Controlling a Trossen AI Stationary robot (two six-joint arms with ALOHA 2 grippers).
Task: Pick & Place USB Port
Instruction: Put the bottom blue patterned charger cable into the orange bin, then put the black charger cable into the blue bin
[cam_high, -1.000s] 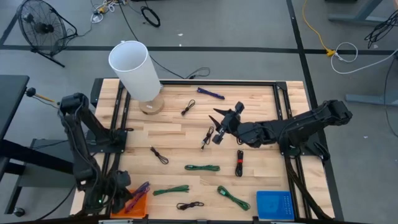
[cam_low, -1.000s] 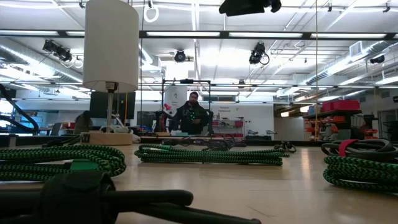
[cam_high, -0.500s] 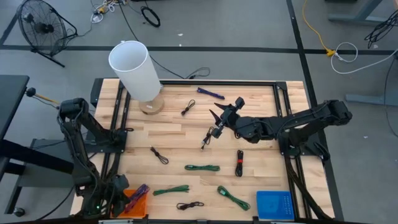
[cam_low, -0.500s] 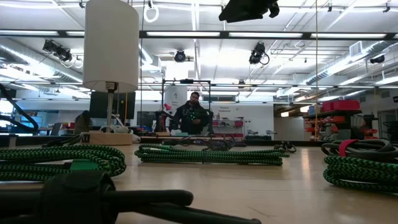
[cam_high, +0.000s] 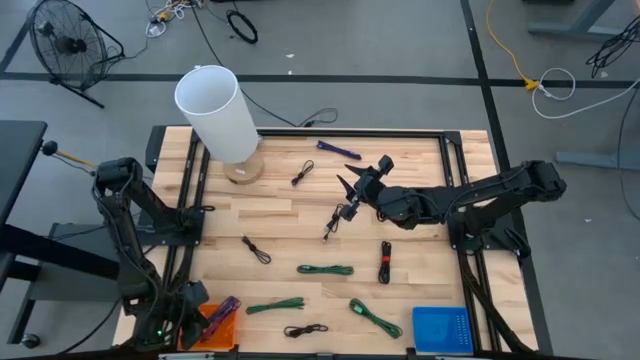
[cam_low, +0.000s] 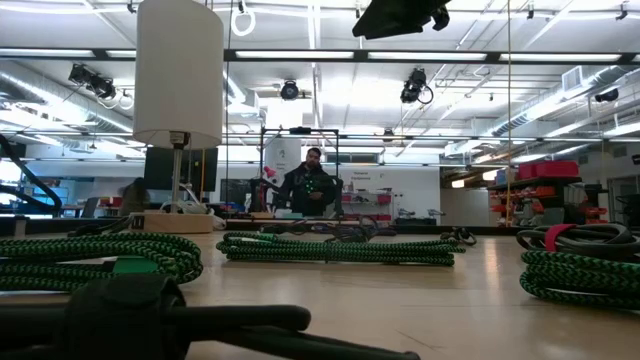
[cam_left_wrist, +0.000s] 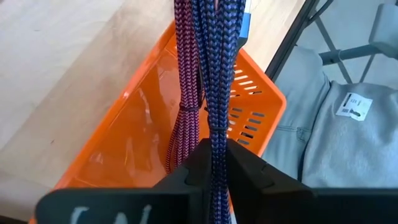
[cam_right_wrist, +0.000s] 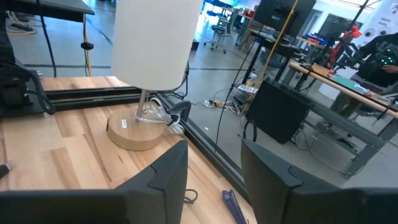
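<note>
A dark blue braided USB cable, tied in a bundle, is in my left gripper, which is shut on it over the orange tray at the table's near left corner. My right gripper hangs open, raised above the middle of the table, over a black cable. It shows at the top of the low view. Its wrist view looks toward the white lamp. A second dark blue cable lies near the far edge. My left gripper pinches the dark blue cable bundle between its two fingers, which lie along it. The cable runs out from the fingertips over the tray floor and past the tray's rim, its blue plug beyond the rim. Whether it rests on the tray I cannot tell.
Several black and green cable bundles lie over the near half of the table, among them a green one and a black-and-red one. A blue box sits at the near right corner. The white lamp stands far left.
My right gripper has moved a little toward the table's far edge and tipped so that its fingers point more level, staying open above the black cable. My left gripper has stayed over the orange tray, shut on the dark blue cable.
</note>
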